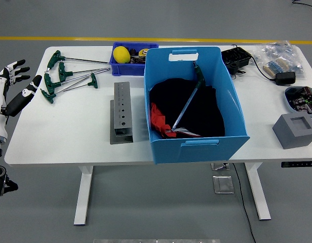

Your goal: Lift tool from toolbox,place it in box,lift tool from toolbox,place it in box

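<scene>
One green-handled tool lies inside the blue box; more wait at ten o'clock on the bench. My left hand, fingers spread wide, holds nothing at nine o'clock.

bright, even light falls from overhead and the picture is sharp throughout. the white table is close to washed out but shows no hard glare. shadows are soft; the dark inside of the blue box swallows detail, so its contents are perhaps only partly readable.
</scene>
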### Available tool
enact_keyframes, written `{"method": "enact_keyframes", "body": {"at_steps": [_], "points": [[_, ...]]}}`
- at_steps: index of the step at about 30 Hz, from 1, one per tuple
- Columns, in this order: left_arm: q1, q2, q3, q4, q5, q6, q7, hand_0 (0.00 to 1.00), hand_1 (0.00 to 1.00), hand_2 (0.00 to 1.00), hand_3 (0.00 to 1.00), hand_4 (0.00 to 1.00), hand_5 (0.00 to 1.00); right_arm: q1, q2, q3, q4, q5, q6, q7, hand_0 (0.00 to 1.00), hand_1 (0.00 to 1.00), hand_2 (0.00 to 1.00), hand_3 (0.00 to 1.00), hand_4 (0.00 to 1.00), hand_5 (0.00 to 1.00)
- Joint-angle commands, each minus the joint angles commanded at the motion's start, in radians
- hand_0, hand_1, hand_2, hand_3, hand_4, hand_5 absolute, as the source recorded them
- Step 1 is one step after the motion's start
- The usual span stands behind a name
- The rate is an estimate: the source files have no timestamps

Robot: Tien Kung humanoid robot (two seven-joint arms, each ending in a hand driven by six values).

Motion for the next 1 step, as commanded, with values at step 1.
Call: {"method": "enact_keyframes", "body": {"at_steps": [1], "points": [[0.000,0.001,0.002,0.001,0.000,0.006,-0.002,0.729,0.689,0.787,0.850,0.877,0.724,-0.001,0.001,0.002,0.000,-0.003,0.000,-0.001,0.620,0.614,0.680,0.529,0.771,0.564]]}}
